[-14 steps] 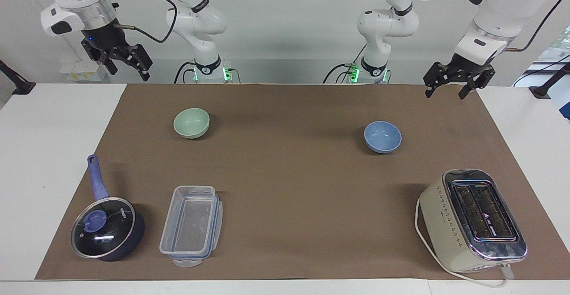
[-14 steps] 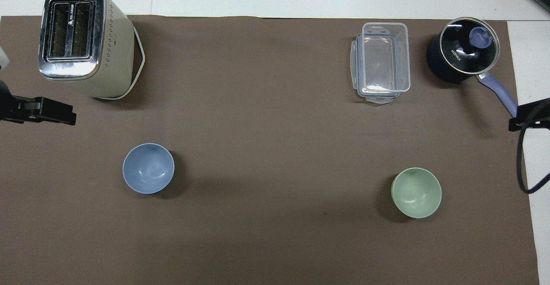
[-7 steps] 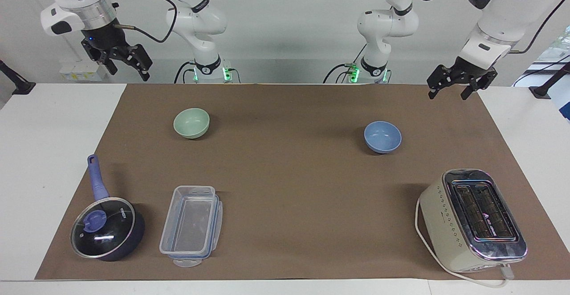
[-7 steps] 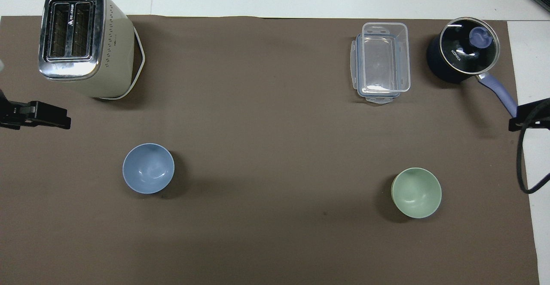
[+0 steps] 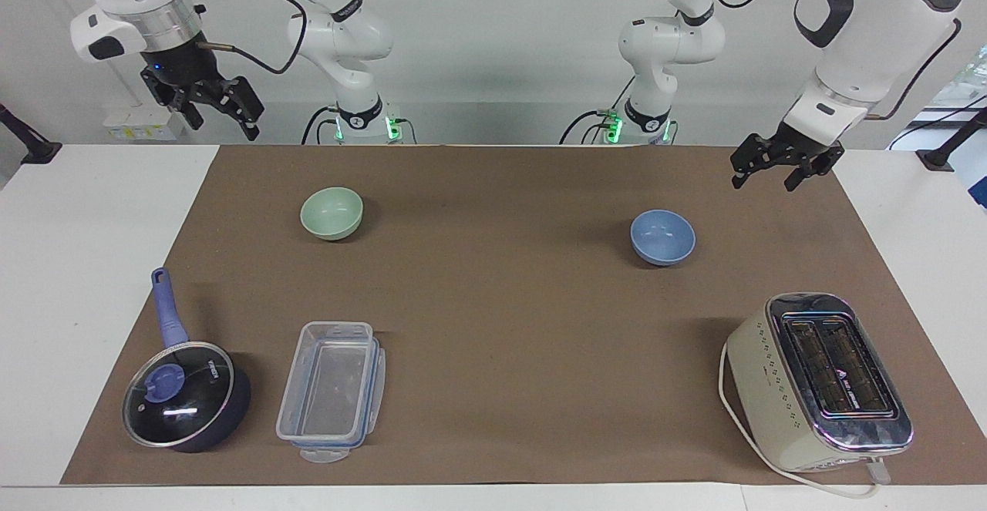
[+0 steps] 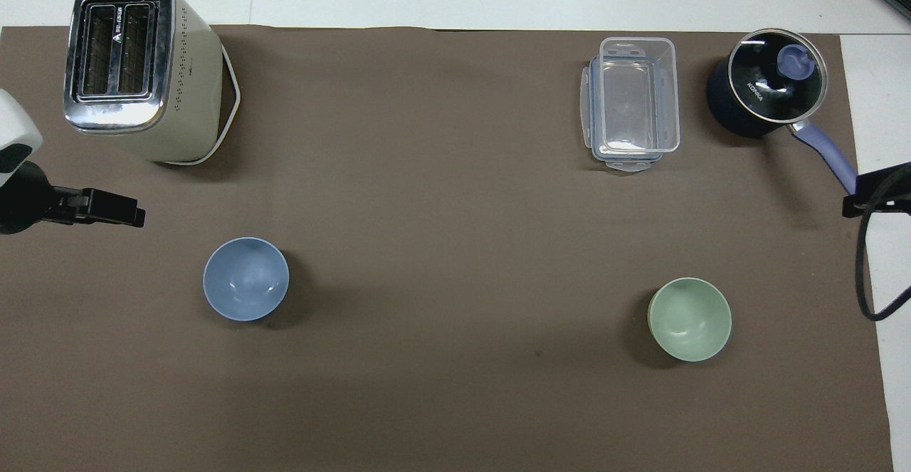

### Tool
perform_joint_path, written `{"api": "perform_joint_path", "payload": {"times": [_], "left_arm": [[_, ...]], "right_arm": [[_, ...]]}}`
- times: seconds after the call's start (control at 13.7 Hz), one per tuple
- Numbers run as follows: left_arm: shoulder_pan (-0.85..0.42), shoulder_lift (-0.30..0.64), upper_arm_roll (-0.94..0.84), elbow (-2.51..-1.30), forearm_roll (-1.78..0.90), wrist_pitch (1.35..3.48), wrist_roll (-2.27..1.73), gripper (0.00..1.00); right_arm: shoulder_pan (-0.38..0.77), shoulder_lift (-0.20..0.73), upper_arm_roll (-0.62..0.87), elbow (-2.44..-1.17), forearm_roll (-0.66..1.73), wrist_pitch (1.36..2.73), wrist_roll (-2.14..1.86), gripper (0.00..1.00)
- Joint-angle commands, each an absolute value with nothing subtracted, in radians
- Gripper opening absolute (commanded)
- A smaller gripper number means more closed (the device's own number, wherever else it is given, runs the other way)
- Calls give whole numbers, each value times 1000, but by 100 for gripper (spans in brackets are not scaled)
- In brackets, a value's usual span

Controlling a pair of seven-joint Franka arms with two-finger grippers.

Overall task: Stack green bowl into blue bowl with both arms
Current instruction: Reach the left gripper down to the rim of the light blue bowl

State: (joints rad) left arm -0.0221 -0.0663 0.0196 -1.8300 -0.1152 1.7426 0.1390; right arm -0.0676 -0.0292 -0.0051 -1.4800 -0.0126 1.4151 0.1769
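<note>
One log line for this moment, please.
stage: start | left gripper: open, empty | right gripper: open, waiting | green bowl, blue bowl: apart, unstacked

A white desk is covered by a brown mat. On the mat, the green bowl and the blue bowl sit well apart, nearer to the robots, while a lidded saucepan, a clear plastic container and a toaster stand farther out.

White wall (plain), white table
</note>
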Motion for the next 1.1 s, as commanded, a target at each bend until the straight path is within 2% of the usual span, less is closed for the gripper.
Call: {"api": "perform_joint_path", "payload": {"times": [0.0, 0.81, 1.03], "left_arm": [[-3, -107, 12, -1956, -149, 1847, 225, 100], [-5, -89, 12, -2221, -169, 2152, 339, 100], [-5, -42, 12, -2290, -227, 2276, 403, 100]], "right_arm": [[-71, -31, -3, -1477, -8, 1410, 184, 100], [-72, -32, -6, -1477, -8, 1407, 184, 100], [-72, -38, -6, -1494, -8, 1411, 183, 100]]}}
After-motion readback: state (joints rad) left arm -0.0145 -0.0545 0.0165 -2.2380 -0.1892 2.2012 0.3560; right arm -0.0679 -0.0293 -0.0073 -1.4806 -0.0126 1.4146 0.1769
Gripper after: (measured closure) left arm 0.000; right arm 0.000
